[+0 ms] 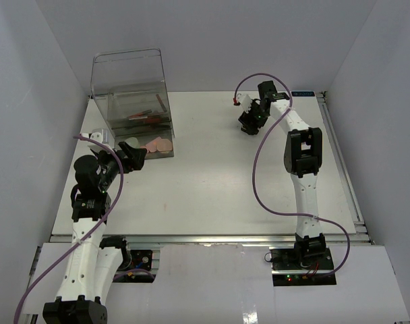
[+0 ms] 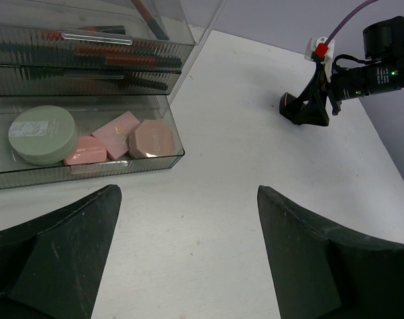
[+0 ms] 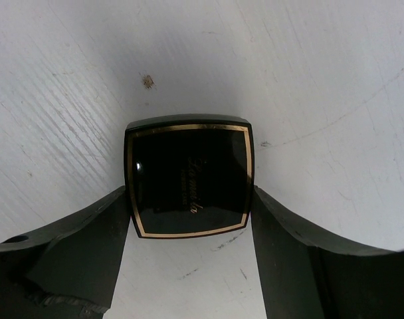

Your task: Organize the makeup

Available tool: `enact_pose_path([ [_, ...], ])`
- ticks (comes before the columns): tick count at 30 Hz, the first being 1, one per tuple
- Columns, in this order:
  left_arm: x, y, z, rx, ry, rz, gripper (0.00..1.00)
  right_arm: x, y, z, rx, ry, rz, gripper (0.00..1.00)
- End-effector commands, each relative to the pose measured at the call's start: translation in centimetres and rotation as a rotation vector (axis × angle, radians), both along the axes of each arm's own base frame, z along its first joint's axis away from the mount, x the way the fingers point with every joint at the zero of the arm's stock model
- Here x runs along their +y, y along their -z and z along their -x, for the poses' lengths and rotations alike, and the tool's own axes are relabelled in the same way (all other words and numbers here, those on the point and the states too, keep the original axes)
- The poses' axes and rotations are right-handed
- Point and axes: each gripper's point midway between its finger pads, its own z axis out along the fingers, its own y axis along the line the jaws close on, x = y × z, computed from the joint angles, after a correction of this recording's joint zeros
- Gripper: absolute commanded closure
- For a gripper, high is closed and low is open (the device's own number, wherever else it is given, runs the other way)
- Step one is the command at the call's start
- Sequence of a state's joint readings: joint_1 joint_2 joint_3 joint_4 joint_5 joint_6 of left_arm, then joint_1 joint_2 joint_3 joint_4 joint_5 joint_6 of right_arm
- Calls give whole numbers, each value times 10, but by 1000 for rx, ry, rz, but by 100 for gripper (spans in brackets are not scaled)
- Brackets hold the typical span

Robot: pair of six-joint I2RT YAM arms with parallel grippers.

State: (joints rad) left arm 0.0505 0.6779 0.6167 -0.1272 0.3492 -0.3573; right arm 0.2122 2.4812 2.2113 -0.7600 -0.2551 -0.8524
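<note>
With right gripper (image 1: 249,126) pinching both sides of glossy black gold-trimmed square compact (image 3: 189,179) at one o'clock on tabletop (image 1: 212,189), apparently finishing the grasp; next, likely lifting and carrying toward clear plastic drawer box (image 1: 131,94) at ten o'clock.

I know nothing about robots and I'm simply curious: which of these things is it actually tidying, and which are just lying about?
Part of the job:
- black square compact, between the fingers of the right gripper
- round jar, pink compacts and sticks, all in the drawers

Just there:
- clear drawer box
- purple cable
- table
</note>
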Motion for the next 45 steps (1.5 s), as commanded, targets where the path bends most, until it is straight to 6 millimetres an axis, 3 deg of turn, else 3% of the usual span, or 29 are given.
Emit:
enact_pose_path([
  [1, 2, -7, 2, -32, -9, -4, 6, 18, -5, 36, 102, -27, -64, 66],
  [3, 3, -9, 3, -40, -14, -5, 6, 29, -23, 55, 93, -55, -81, 71],
  [5, 4, -11, 3, -46, -22, -6, 6, 58, -35, 78, 60, -124, -96, 74],
  [8, 7, -13, 4, -55, -41, -9, 6, 94, -44, 129, 70, -216, -121, 76],
  [13, 22, -21, 8, -86, -130, -20, 6, 178, -97, 193, 9, -415, -197, 77],
  [18, 56, -29, 15, -111, -336, -26, 7, 273, -135, 235, -68, -591, -250, 77],
  [19, 69, -30, 17, -116, -412, -27, 7, 286, -128, 237, -60, -603, -250, 77],
  [21, 81, -36, 25, -141, -482, -18, 7, 322, -154, 236, -122, -606, -299, 78],
  [24, 99, -37, 32, -139, -598, 0, 7, 365, -149, 222, -177, -542, -332, 78],
  [25, 101, -39, 34, -144, -608, 3, 7, 376, -160, 216, -218, -530, -359, 77],
  [27, 103, -39, 35, -148, -619, 3, 7, 391, -154, 204, -272, -496, -373, 74],
  [29, 104, -41, 37, -155, -624, 4, 8, 408, -163, 194, -358, -482, -416, 73],
  [36, 101, -44, 37, -171, -606, 4, 8, 430, -162, 152, -541, -410, -432, 71],
  [45, 98, -45, 37, -178, -589, 4, 8, 440, -146, 133, -618, -387, -428, 65],
])
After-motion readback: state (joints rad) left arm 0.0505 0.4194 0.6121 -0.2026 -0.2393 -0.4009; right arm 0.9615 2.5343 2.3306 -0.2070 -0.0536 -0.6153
